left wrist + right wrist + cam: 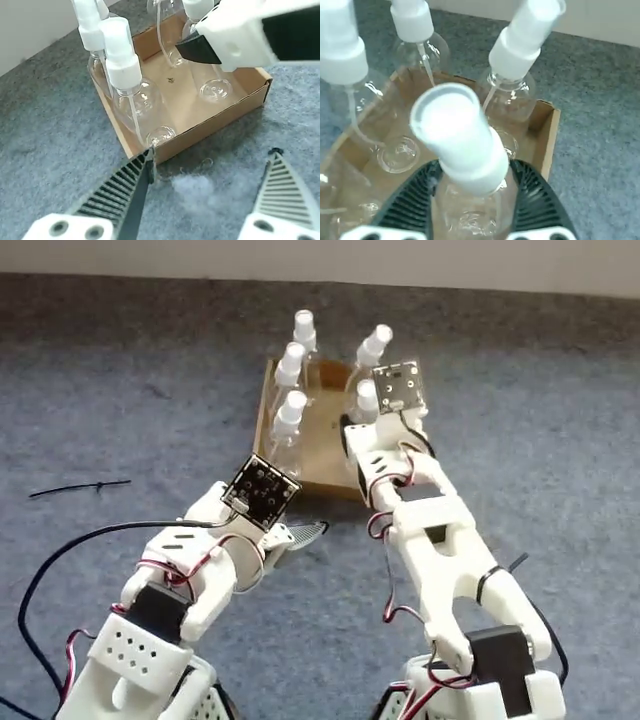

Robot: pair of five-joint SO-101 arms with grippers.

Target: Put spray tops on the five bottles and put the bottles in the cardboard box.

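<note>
A grey carpet-like surface (130, 390) covers the table, with a pale wall (400, 260) along its far edge.

The right claw (475, 175) is closed around the body of a clear plastic bottle (455, 135), one black ribbed finger on each side just under its white spray top. In the left wrist view the base of this bottle (215, 89) sits inside the shallow brown cardboard box (220, 117), toward the right side. Whether it rests on the box floor or hangs just above it I cannot tell.

Around it, four other clear bottles (290, 365) stand upright in the same box, three in a row along one side and one behind the held bottle. Each carries a white spray top.

The left claw (211, 155) is spread wide and holds nothing. It hovers over the carpet just beside the near wall of the box.

Farther off, a thin black cable tie (80, 488) lies on the carpet, well apart from the box.

As I judge it, the task is almost done: all five tops are on and all five bottles are within the box walls. What seems left is for the right claw to let go of the last bottle and pull clear without tipping its neighbours.
</note>
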